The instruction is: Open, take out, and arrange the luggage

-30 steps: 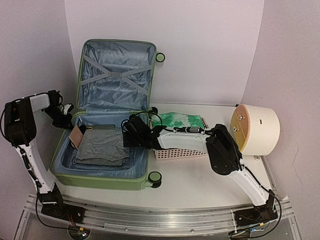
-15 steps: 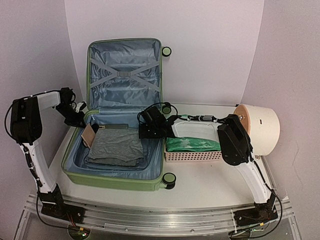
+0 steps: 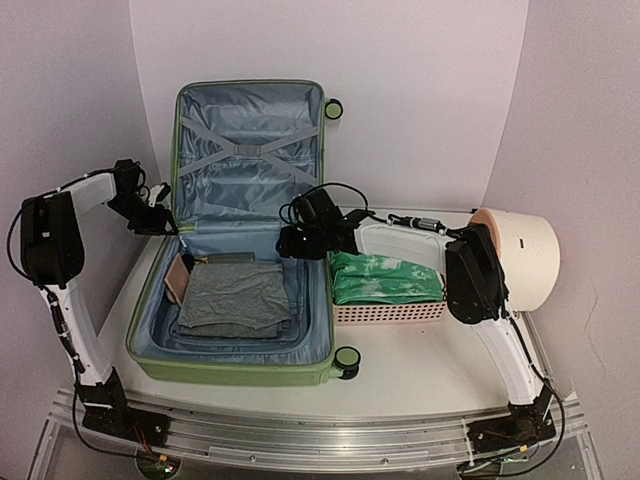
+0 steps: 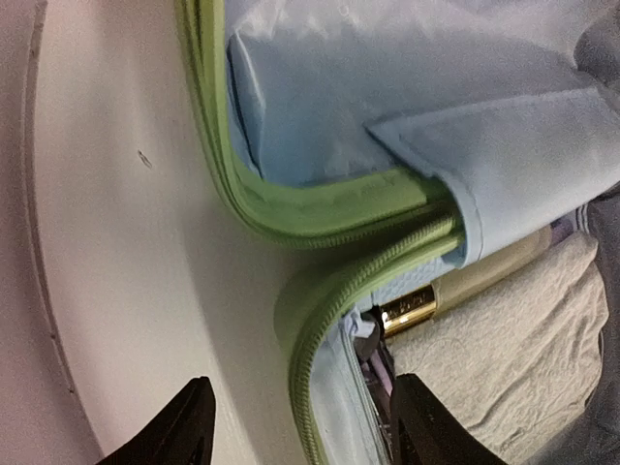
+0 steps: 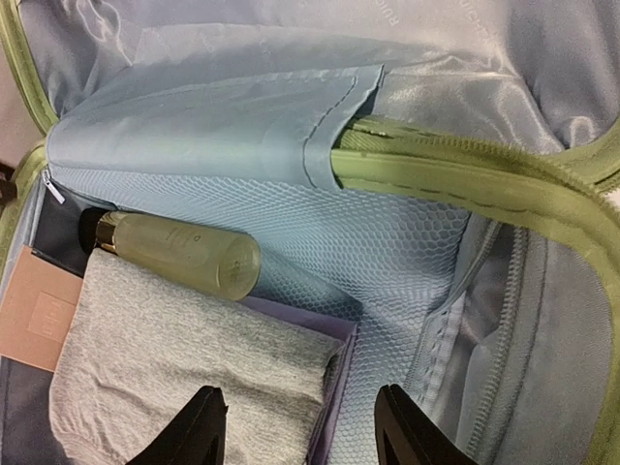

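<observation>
luggage [image 3: 250,190] lies open on the table's [image 3: 420,370] left half, base flat, lid upright, long axis left-to-right, 2 wheels rightward. i see the left gripper [image 3: 160,222] spread astride its left rim, right gripper [image 3: 291,244] spread above the grey cloth [image 3: 235,298] inside. pink basket [image 3: 390,312] just beside its right edge.

I work in what looks like a robotics lab test cell: plain pale lilac backdrop panels [image 3: 420,90] box in a bare white tabletop [image 3: 420,370], fronted by a slotted aluminium mounting rail [image 3: 300,437] with loose black cables [image 3: 150,455].
</observation>
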Available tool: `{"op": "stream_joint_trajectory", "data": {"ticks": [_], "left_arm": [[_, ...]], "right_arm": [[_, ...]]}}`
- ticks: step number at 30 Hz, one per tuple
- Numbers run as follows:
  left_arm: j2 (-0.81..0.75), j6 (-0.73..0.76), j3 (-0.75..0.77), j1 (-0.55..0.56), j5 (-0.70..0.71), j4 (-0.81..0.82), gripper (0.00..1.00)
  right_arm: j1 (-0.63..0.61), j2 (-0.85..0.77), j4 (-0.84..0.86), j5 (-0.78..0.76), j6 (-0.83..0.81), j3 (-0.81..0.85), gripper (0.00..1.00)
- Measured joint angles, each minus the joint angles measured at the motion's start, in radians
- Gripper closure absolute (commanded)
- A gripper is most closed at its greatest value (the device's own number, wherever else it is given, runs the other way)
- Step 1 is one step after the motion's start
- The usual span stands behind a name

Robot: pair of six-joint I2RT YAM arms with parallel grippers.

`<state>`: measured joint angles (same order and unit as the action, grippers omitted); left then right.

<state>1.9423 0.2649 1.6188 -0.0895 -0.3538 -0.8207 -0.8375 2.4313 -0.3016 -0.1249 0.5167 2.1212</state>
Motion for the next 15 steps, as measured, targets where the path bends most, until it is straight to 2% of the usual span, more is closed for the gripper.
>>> {"op": "stream_joint_trajectory", "data": {"ticks": [3,9,15], "left_arm": [[0.0,0.001,0.062,-0.01,-0.008,0.004,0.36],[-0.033,-0.002,0.109,0.005,-0.061,-0.002,0.44],[-0.171,-0.013,0.056,0.164,-0.19,-0.087,0.43]], "right_arm": [[0.002,0.002,-0.009,0.041,0.012,0.0,0.47],[-0.018,0.002,-0.015,0.1,0.043,-0.005,0.46],[-0.047,0.002,-0.059,0.118,0.068,-0.044,0.44]]}}
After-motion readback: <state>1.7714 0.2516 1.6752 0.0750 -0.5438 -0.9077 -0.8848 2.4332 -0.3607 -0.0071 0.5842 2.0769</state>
